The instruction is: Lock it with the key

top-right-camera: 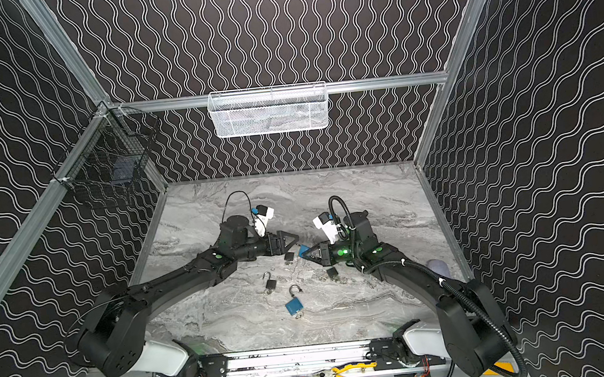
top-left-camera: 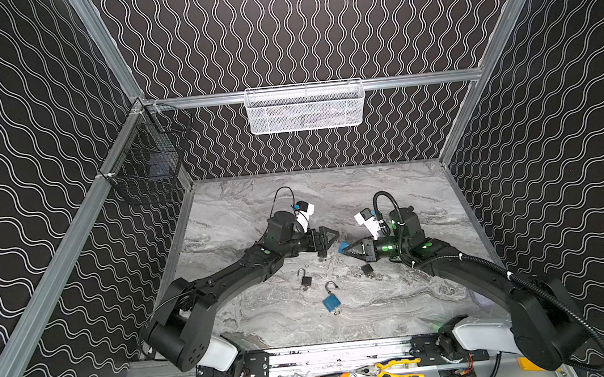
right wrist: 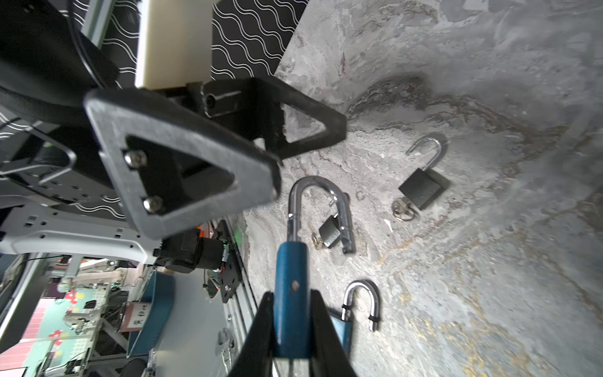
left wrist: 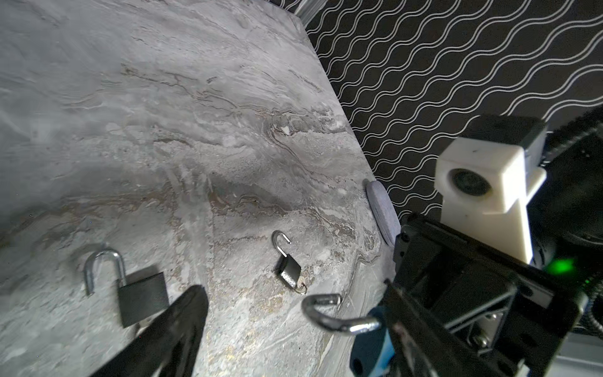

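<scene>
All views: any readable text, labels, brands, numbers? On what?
No text can be read for certain.
On the white card, right wrist view: dark characters, too blurred to quote.
On the blue padlock in the right gripper: no marking visible.
On the black padlock: no marking visible.

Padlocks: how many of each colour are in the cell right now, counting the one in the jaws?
Black padlocks: 3, all lying on the table.
Blue padlocks: 2, one on the table, the held blue padlock in the right gripper jaws.
Total: 5.
</scene>
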Tool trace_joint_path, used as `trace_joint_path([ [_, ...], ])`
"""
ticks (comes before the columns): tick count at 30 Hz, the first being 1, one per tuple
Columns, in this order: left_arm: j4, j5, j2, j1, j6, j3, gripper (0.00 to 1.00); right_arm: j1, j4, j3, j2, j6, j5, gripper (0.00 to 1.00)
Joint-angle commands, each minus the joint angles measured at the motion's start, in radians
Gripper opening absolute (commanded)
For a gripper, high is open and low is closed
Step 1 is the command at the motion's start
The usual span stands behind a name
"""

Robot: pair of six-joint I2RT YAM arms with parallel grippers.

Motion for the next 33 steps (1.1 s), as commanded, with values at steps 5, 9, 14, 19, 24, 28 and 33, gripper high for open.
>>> trace_joint_path([
  [5,0.168,0.072,0.027,-0.021,-0.018,-0.018,0.87,-0.004,0.108,0.027,0.047,0.048,-0.075,0.0],
  [9,0.184,0.084,0.031,-0.03,-0.027,-0.022,0.85,-0.005,0.157,0.025,0.085,0.074,-0.093,0.0],
  [14,0.15,0.075,0.003,-0.032,-0.01,-0.034,0.83,-0.009,0.182,0.025,0.111,0.086,-0.099,0.0],
  [19,0.086,0.064,-0.015,-0.032,0.015,-0.036,0.8,-0.01,0.161,0.029,0.117,0.075,-0.089,0.0],
  [24,0.065,0.056,-0.021,-0.029,0.018,-0.041,0.7,-0.039,0.145,0.018,0.112,0.057,-0.073,0.0],
  [28,0.062,0.049,-0.023,-0.028,0.013,-0.046,0.66,-0.04,0.16,0.009,0.117,0.064,-0.077,0.0],
  [33,0.077,0.032,-0.027,-0.023,0.001,-0.057,0.61,-0.04,0.169,0.008,0.119,0.063,-0.088,0.0],
])
